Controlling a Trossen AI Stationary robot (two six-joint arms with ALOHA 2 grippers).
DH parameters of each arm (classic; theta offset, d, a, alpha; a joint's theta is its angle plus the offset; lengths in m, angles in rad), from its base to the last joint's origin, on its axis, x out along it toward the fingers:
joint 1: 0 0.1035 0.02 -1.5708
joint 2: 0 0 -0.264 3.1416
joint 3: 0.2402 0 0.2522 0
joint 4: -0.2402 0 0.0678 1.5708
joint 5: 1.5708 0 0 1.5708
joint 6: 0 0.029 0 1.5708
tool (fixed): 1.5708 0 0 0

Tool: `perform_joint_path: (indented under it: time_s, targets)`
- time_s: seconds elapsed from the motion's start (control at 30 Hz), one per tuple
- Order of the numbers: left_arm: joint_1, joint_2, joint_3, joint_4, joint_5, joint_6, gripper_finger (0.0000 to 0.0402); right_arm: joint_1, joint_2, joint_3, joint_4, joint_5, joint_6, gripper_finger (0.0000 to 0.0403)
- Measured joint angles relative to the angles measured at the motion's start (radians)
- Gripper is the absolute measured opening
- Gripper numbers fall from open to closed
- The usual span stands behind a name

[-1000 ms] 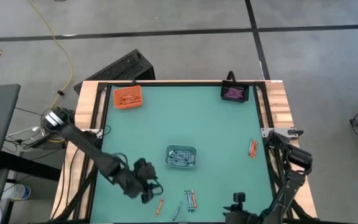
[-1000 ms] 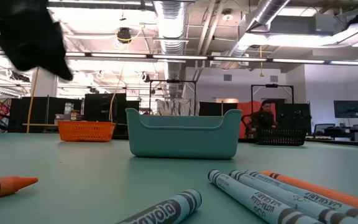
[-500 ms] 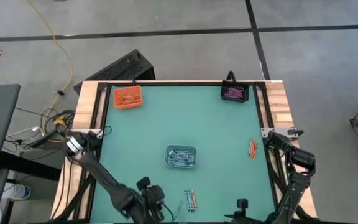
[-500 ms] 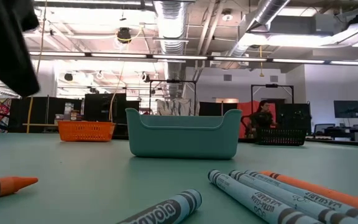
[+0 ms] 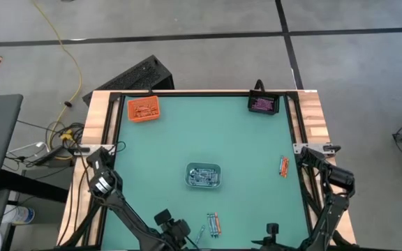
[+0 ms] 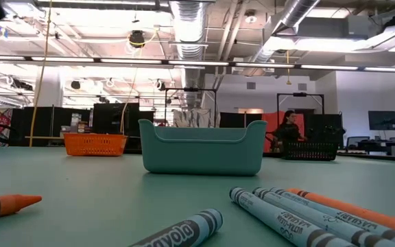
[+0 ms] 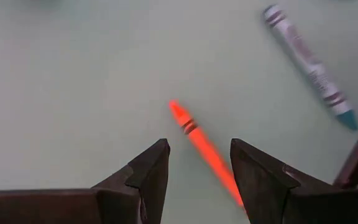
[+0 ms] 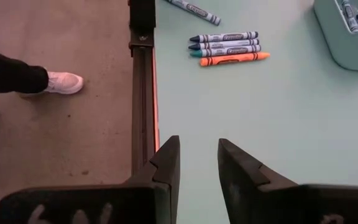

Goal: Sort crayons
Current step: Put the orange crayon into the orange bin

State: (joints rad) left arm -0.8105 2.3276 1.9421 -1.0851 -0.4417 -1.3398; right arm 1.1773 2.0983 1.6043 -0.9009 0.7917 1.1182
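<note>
While the left claw (image 7: pixel 199 171) hangs above the green surface (image 5: pixel 236 139) at its near edge, its two fingers stand apart and grasp nothing; an orange crayon (image 7: pixel 205 150) lies flat below, between them. A grey-blue crayon (image 7: pixel 308 65) lies near it. The right claw (image 8: pixel 197 163) waits at the near edge too, released, empty. Ahead of it, four crayons (image 8: pixel 227 48) lie side by side, three blue and one orange. In the middle stands a teal tray (image 5: pixel 204 176) with crayons inside. Two orange crayons (image 5: pixel 283 165) lie near the right edge. An orange tray (image 5: pixel 143 109) and a black tray (image 5: pixel 262 104) sit in the far corners.
</note>
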Motion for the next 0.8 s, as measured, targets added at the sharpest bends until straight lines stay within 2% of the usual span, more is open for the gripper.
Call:
perform_joint_path:
  time_s: [0.17, 0.3, 0.63, 0.8]
  targets:
    - [-0.003, 0.000, -0.004, -0.014, 0.016, -0.046, 0.0149, 0.001, 0.000, 0.000, 0.000, 0.002, -0.001, 0.0100]
    - [-0.002, -0.001, -0.016, 0.054, 0.027, -0.040, 0.0143, 0.001, 0.000, 0.000, 0.000, 0.022, -0.009, 0.0100]
    - [0.010, 0.032, -0.015, 0.048, 0.091, -0.010, 0.0139, 0.000, 0.000, 0.000, 0.010, 0.025, -0.017, 0.0100]
    - [0.013, 0.033, -0.016, 0.045, 0.094, 0.013, 0.0095, 0.000, 0.000, 0.000, 0.012, 0.025, -0.023, 0.0100]
